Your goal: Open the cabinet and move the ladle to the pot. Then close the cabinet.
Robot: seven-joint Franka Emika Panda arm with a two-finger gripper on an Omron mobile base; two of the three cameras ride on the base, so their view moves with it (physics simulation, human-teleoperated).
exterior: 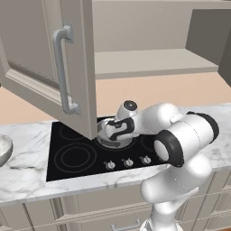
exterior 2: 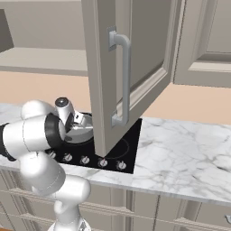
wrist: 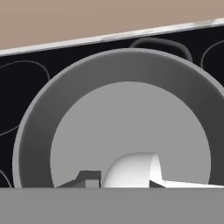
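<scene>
The cabinet's left door stands swung open over the stove, its silver bar handle facing out. The grey pot sits on the centre burner. In the hand view I look straight down into the pot. My gripper hangs just above the pot's mouth, shut on the ladle. The ladle's pale round bowl sits between my fingertips over the pot's floor, and its thin handle runs off to the right.
The open door's lower corner hangs close beside my hand. The black cooktop has knobs along its front. A whitish bowl rests on the marble counter at far left. The cabinet's shelf is bare.
</scene>
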